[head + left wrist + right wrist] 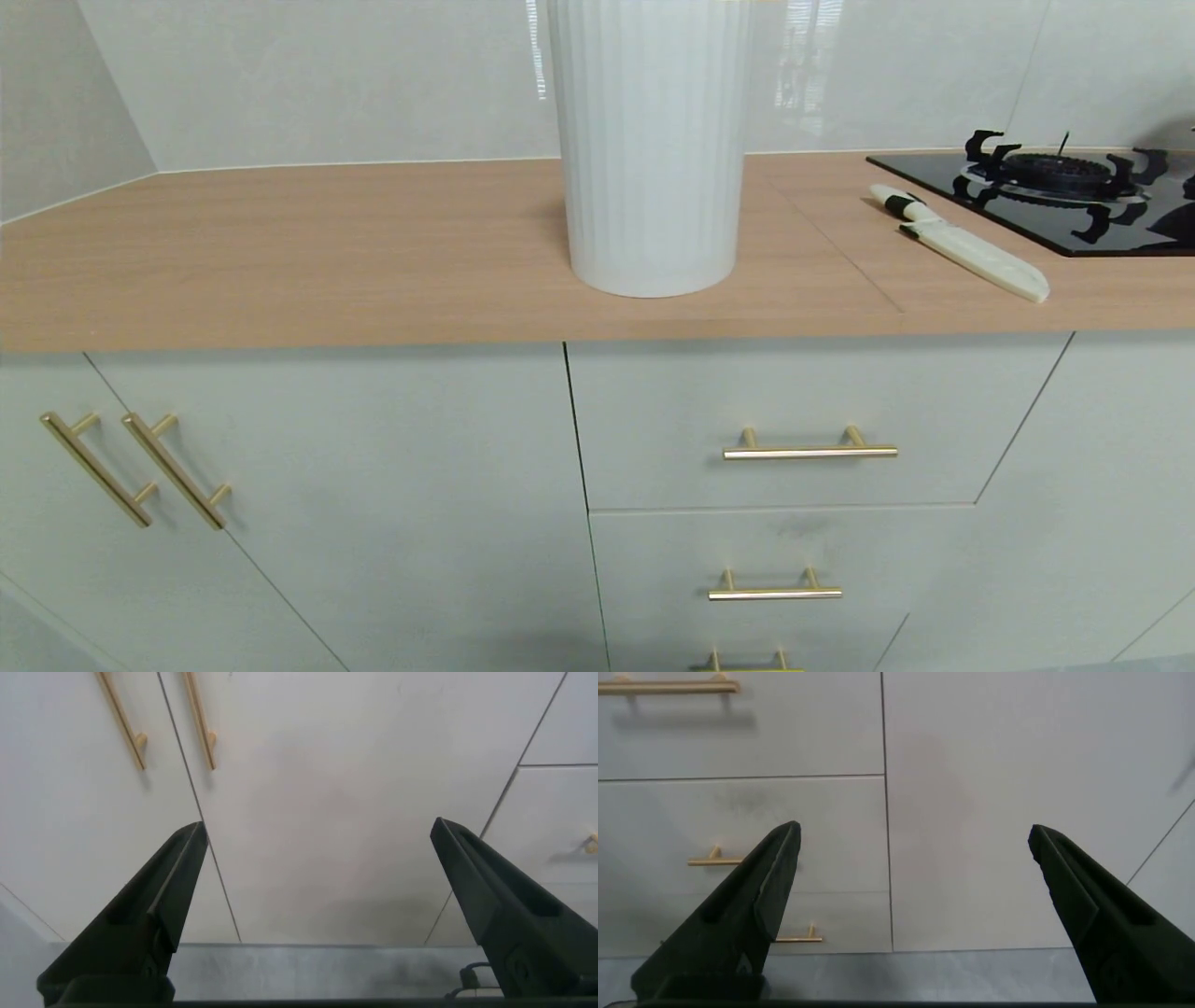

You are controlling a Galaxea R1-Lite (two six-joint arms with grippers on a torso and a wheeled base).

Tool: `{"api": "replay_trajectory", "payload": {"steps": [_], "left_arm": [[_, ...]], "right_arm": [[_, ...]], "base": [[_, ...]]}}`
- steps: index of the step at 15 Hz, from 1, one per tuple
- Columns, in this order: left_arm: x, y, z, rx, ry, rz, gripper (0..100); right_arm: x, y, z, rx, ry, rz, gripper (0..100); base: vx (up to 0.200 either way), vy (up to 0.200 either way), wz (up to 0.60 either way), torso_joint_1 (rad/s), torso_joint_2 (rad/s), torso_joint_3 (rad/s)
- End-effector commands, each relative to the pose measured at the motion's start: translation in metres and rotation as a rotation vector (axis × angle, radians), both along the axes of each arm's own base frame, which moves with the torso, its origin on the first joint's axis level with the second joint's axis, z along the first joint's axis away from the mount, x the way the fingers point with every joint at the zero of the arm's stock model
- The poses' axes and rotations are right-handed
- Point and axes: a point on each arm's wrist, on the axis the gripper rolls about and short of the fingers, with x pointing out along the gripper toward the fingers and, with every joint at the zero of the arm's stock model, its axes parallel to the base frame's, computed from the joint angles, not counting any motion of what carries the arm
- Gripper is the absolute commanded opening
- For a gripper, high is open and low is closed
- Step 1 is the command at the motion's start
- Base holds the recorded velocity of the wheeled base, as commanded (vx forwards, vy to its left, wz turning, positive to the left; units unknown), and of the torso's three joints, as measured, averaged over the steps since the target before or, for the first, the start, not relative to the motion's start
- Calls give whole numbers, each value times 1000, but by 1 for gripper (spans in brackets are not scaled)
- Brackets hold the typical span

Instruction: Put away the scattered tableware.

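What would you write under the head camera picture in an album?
A pale knife lies on the wooden counter between a tall white ribbed container and the gas hob.

Arm 1: left gripper (318,826), jaws spread wide, 2 dark tapered fingers (140,924) level with each other. Arm 2: right gripper (913,829), jaws equally wide apart, same pose.
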Motion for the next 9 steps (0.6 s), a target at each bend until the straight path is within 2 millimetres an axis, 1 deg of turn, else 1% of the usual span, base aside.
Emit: {"api": "replay_trajectory", "payload": {"steps": [1,4,6,8,9], "left_arm": [[0,0,0,0,0,0,100],[0,0,0,0,0,0,100],[0,0,0,0,0,0,100],[0,0,0,0,0,0,100],[0,0,0,0,0,0,100]], "right_arm": [[0,0,0,0,1,0,100],[0,0,0,0,1,0,100],[0,0,0,-2,1,0,100],[0,0,0,0,1,0,100],[0,0,0,0,1,0,100]], "base": [[0,0,0,0,0,0],[0,0,0,4,-17,-9],[0,0,0,88,-276,-188],[0,0,0,134,-229,-261],[0,0,0,149,-491,-290]]}}
